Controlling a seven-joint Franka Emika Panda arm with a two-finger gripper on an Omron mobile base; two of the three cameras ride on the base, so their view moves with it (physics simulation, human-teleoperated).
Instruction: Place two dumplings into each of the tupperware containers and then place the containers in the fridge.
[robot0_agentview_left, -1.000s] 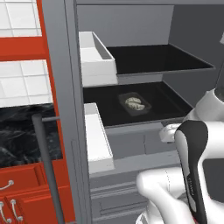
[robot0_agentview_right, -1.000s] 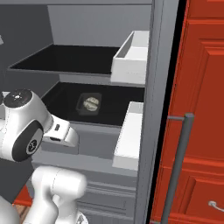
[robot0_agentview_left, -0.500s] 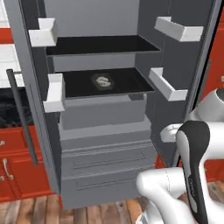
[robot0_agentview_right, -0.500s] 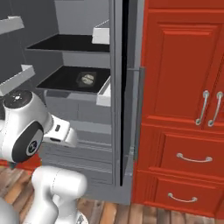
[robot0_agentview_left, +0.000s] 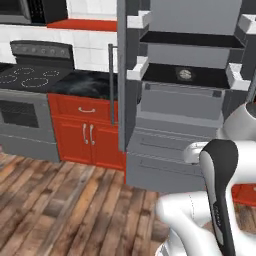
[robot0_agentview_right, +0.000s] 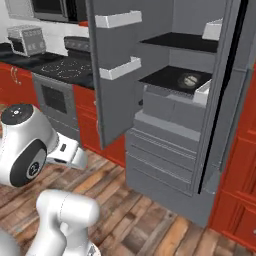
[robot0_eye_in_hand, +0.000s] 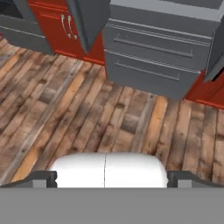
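Backing away since the earlier frames, the base now views the tall grey metal-look fridge (robot0_agentview_left: 185, 95) from farther off, one shallow grey rectangular tupperware container (robot0_agentview_right: 191, 80) with dumplings on its dark lower shelf, so with the gripper's (robot0_eye_in_hand: 111, 177) jaws spread empty it probably heads for the second container.

Even, flat rendered light; soft shadows, no glare, slightly coarse.

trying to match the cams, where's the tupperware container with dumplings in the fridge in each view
Left base view: the tupperware container sits on the fridge's lower dark shelf, upper right of the picture.
Right base view: the same container is on that shelf, upper right, just left of the right-hand door's white bin.
Hand view: not in it.
Shared landmark: the fridge's grey drawers.
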